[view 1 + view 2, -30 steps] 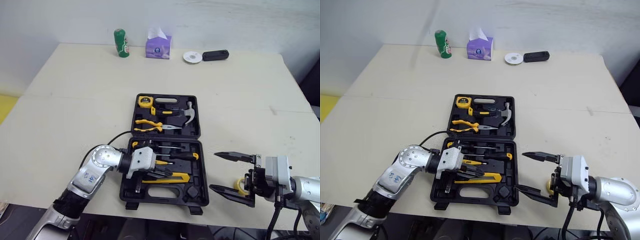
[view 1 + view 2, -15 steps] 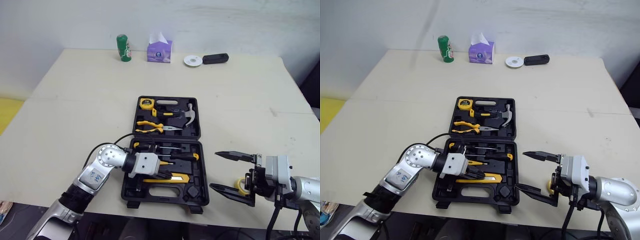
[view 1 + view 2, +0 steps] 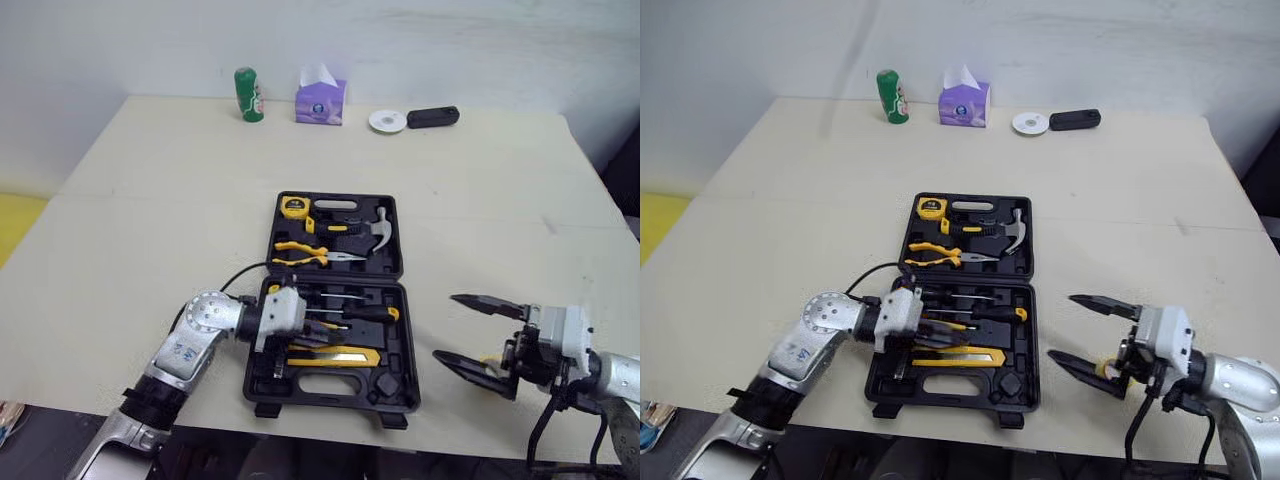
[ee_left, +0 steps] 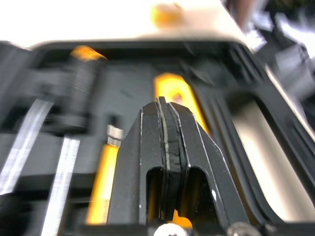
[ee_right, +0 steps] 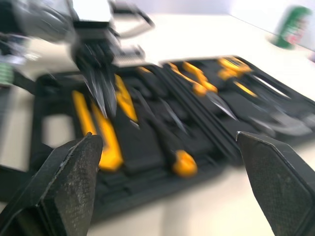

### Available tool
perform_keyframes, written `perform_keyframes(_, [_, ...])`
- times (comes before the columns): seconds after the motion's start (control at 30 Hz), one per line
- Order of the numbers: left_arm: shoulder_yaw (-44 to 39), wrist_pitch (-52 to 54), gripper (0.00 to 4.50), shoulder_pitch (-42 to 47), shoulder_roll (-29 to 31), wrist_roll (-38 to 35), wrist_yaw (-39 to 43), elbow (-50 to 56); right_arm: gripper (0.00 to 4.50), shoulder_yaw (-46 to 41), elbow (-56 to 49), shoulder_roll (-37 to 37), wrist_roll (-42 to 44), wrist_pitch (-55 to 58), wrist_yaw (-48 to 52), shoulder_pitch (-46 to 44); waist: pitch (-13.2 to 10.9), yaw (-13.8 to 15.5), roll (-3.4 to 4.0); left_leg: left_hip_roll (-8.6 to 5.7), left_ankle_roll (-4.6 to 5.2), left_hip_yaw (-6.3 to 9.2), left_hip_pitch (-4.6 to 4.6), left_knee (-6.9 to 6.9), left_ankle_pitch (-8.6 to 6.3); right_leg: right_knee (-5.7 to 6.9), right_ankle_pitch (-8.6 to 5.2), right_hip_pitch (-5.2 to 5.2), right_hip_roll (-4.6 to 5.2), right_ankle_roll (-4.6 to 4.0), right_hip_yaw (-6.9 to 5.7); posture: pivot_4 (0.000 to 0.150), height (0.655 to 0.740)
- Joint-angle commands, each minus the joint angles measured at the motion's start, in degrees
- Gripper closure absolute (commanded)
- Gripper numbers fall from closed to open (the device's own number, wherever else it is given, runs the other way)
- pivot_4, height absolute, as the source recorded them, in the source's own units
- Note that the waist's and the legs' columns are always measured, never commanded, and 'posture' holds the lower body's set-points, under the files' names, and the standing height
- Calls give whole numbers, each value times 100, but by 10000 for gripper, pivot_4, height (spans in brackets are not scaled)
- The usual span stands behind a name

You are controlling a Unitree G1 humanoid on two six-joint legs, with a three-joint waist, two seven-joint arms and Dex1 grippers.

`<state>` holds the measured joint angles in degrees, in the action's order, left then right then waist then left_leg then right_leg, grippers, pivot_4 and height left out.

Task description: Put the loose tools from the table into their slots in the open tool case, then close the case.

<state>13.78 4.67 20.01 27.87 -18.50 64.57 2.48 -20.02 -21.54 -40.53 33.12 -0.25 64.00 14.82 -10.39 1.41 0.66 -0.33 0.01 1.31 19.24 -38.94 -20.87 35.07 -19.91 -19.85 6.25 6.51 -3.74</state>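
The small yellow item (image 3: pixel 1103 369), seemingly a ring-shaped roll, lies between the wide-spread fingers of the right gripper (image 3: pixel 444 325), near its palm. I judge it light and rigid, best pinched across its rim. Farther left, the left gripper (image 4: pixel 161 103), fingers pressed together, points into the tool case's (image 3: pixel 400 385) near half, just above the yellow knife (image 3: pixel 335 356).

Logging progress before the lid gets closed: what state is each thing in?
Black plastic tool case: open, lying flat.
Left gripper: shut, inside the case's near half.
Right gripper: open, beside the case.
Green can: upright.
Purple tissue box: tissue sticking out.
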Motion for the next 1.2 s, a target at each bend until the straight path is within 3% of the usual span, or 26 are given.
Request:
perform_keyframes(0.03, [-818,206,31219,-243,204,-409,-356,493,0,-705,470,147,-87,-738,-92,-44,-4,-6,0,0,0,0,0,2,0,-2,0,0,-1,0,-2,1500,7400])
perform_keyframes(0.23, [-2596,182,4182,-950,978,-471,-1011,-19,0,-1583,1808,7,-373,-1756,-43,-133,-34,-79,0,3,-1,-6,-7,11,0,-2,1,0,-4,1,-1,1500,7400])
perform_keyframes(0.27, [-2886,109,4182,-1037,1042,-474,-1152,-218,0,-1718,2071,-4,-425,-1924,-59,-112,-36,-77,3,3,-1,-6,-7,12,0,-2,1,0,-4,1,-1,1500,7400])
perform_keyframes(0.3, [-3196,-15,853,-1121,1063,-471,-1343,-413,0,-1877,2379,-4,-475,-2097,-97,-72,-38,-77,5,2,0,-6,-7,13,0,-2,1,0,-3,1,-1,1500,7400])
perform_keyframes(0.6, [-4782,-843,853,-2135,1215,-55,-2603,-1861,0,-3010,4816,164,-819,-3432,-1187,278,-43,-46,0,-3,4,-20,-10,60,-7,-35,1,-9,10,1,5,1500,7400])
perform_keyframes(0.77, [-5263,-618,853,-2532,1199,-95,-3215,-2015,0,-3309,5536,369,-823,-3645,-2047,450,-43,-68,0,-1,-1,-27,-9,79,-5,-35,0,-24,10,1,12,1500,7400])
perform_keyframes(1.07, [-5027,-443,853,-2303,1054,-129,-3518,-1816,0,-3183,5625,561,-767,-3529,-2634,589,-39,-161,7,-2,-5,-37,-10,85,-6,-15,2,-39,17,-4,25,1500,7400])
perform_keyframes(1.2, [-4814,-371,853,-2307,980,-206,-3324,-1346,0,-2990,5087,528,-634,-3235,-2654,407,-39,-177,6,-2,-5,-44,-9,86,-6,-11,2,-44,17,-4,31,1500,7400])
